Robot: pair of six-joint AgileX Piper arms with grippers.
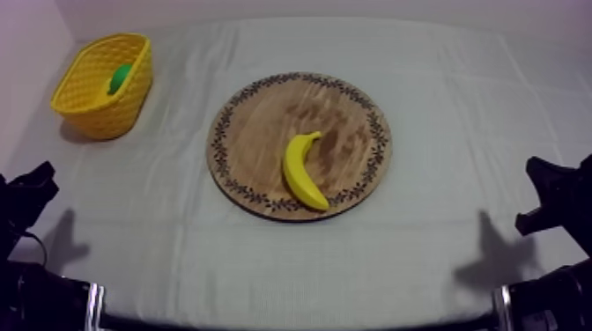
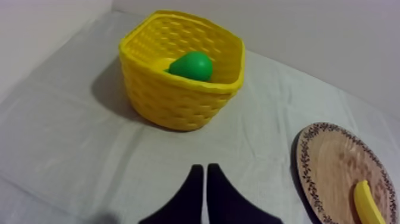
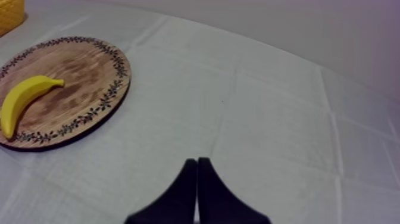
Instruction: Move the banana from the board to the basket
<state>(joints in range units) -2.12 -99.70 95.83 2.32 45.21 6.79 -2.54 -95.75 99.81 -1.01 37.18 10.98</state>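
A yellow banana [image 1: 304, 170] lies on the round wooden board [image 1: 264, 114] in the middle of the table, toward the board's near edge. The yellow basket [image 1: 88, 97] stands at the far left with a green pear [image 1: 120, 77] inside. My left gripper [image 1: 35, 180] hovers above the table at the left side; in its wrist view the gripper [image 2: 205, 170] is shut on nothing, short of the basket [image 2: 178, 101] with the pear [image 2: 191, 65]. My right gripper [image 1: 537, 189] hovers above the table at the right, shut [image 3: 197, 161] on nothing, with the banana [image 3: 24, 101] on the board [image 3: 89, 71] off beyond it.
Grey-white cloth [image 1: 440, 88] covers the table, with open cloth between the board and the basket and to the board's right. A pale wall rises at the far left behind the basket.
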